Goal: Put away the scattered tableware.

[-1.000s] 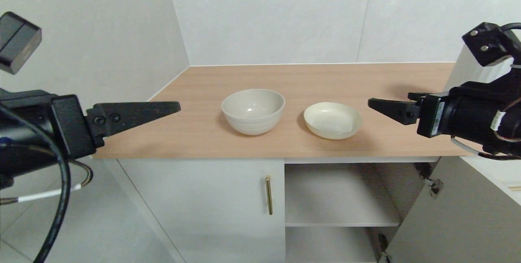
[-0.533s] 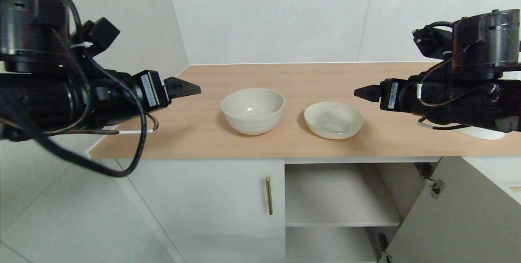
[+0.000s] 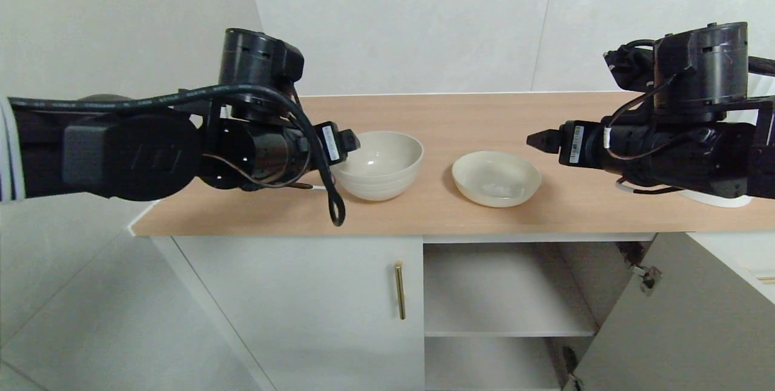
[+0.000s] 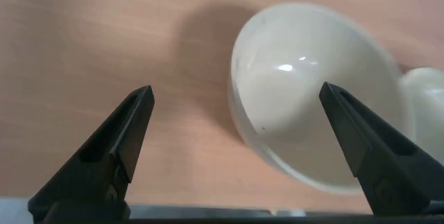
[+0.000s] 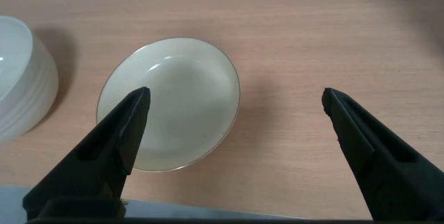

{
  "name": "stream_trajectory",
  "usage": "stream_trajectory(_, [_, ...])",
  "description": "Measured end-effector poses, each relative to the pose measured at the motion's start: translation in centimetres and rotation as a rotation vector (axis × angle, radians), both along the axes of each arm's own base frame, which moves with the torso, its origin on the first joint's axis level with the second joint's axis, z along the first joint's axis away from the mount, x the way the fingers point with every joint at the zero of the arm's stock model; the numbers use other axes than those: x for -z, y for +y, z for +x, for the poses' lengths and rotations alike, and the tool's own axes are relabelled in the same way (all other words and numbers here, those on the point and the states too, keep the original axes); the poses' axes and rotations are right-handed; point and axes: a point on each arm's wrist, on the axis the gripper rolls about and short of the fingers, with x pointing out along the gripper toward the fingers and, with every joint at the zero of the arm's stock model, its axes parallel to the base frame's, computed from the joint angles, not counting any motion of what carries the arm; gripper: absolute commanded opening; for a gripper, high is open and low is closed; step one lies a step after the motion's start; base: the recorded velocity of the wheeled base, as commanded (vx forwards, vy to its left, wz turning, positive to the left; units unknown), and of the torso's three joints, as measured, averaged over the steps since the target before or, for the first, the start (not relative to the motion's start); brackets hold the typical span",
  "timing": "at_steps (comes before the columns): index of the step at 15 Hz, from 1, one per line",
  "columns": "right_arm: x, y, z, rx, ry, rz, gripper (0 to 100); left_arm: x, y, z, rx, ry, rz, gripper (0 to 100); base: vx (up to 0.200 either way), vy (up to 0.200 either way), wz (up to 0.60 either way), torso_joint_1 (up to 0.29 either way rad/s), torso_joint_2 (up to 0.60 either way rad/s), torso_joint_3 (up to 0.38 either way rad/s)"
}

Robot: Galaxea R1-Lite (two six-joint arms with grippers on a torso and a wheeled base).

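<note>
A deep cream bowl (image 3: 376,164) (image 4: 305,106) and a shallow cream dish (image 3: 496,178) (image 5: 170,102) stand side by side on the wooden countertop (image 3: 460,112). My left gripper (image 3: 352,140) (image 4: 236,93) is open at the deep bowl's left rim, one finger over the bowl and the other over bare wood. My right gripper (image 3: 536,140) (image 5: 236,96) hangs open just right of the dish and above it, holding nothing. The right wrist view also catches the edge of the deep bowl (image 5: 21,78).
Under the counter, the left cabinet door (image 3: 303,306) is shut, with a brass handle (image 3: 399,289). The right compartment stands open, showing a shelf (image 3: 502,294), its door (image 3: 666,318) swung out to the right. A white object (image 3: 714,198) lies beneath my right arm.
My left arm has swung right along the counter, bringing its gripper up to the deep bowl's rim. The right arm came down a little a second ago and has since stayed nearly still.
</note>
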Motion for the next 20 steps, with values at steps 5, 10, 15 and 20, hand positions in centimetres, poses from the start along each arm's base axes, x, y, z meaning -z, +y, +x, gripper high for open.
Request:
stream_trajectory(5, [0.0,0.0,-0.1,-0.002,-0.001,0.003,100,1.3,-0.6,0.8,0.0,0.032,0.007,0,0.0,0.0,0.0,0.0,0.0,0.0])
stream_trajectory(10, [0.1,0.1,0.1,-0.005,0.004,-0.002,100,1.0,-0.4,0.3,-0.003,0.031,-0.007,0,0.0,0.0,0.0,0.0,0.0,0.0])
stream_trajectory(15, [1.5,0.7,1.3,0.003,0.042,-0.027,100,-1.2,1.0,-2.6,0.046,-0.005,-0.046,0,0.0,0.0,0.0,0.0,0.0,0.0])
stream_trajectory(20, [4.1,1.6,4.1,0.083,0.091,-0.082,100,-3.4,2.4,-5.7,0.137,-0.043,-0.109,0,0.0,0.0,0.0,0.0,0.0,0.0])
